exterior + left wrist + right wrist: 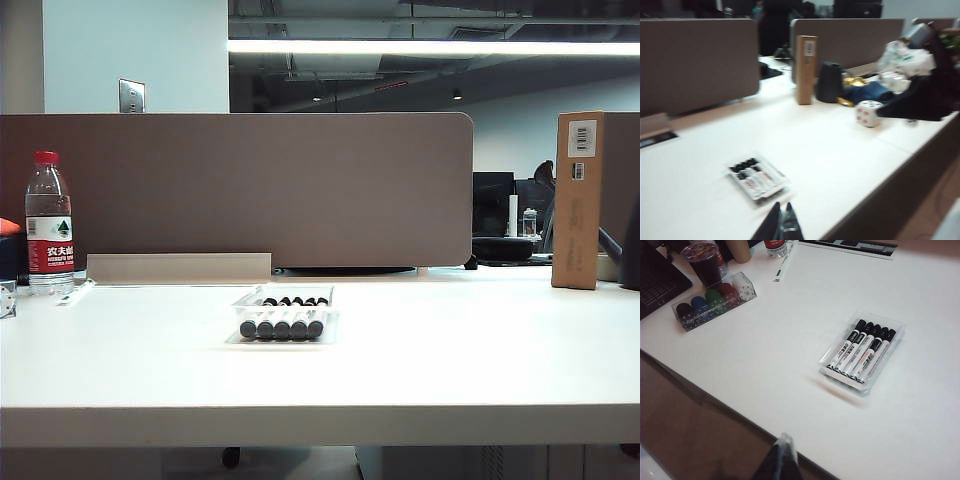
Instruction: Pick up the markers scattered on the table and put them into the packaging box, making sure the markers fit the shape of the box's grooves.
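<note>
A long ceiling strip light (pixel 430 47) glared white in the exterior view, leaving the white worktop (pixel 450 350) evenly bright and sharp. The left wrist view was motion-blurred throughout; the right wrist view was crisp, its lower edge dim.

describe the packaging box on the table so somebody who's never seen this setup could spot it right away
Start at the white table in front of the long brown divider. Near the middle of the table lies the packaging box, a shallow clear plastic tray with five markers lying side by side in it. It is flat and see-through, unlike the tall brown cardboard box standing at the far right or the water bottle at the far left.
</note>
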Robot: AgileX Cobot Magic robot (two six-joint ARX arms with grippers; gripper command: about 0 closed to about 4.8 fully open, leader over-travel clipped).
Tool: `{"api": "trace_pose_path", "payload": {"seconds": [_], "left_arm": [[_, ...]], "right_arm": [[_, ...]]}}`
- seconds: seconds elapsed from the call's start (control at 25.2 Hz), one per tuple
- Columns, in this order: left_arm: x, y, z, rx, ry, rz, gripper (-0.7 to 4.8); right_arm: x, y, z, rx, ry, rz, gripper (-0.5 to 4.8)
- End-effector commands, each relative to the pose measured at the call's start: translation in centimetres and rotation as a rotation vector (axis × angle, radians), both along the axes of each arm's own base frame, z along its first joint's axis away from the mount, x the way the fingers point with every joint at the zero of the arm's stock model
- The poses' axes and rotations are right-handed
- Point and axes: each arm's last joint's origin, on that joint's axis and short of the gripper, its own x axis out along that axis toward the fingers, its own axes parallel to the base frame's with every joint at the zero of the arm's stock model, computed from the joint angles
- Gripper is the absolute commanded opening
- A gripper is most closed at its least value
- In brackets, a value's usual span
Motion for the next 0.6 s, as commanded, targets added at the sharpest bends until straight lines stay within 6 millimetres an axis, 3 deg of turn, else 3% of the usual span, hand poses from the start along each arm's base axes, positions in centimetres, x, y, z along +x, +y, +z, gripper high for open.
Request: {"api": "trace_pose_path", "payload": {"seconds": [0.04, 0.32, 0.6], "left_arm": [[1.1, -0.9, -1.2, 0.141, -0.067, 0.037, -0.05], [5.0, -3.6, -4.3, 0.116, -0.095, 0.211, -0.05], [9.5, -4.5, -9.4, -0.027, -0.093, 0.233, -0.05]], "right_arm": [[0.0, 0.0, 0.3, 0.018, -0.007, -0.001, -0.08], [0.0, 0.0, 0.3, 0.018, -0.007, -0.002, -0.08], [0.0, 0.0, 0.3, 0.018, -0.006, 0.000, -0.08]]}}
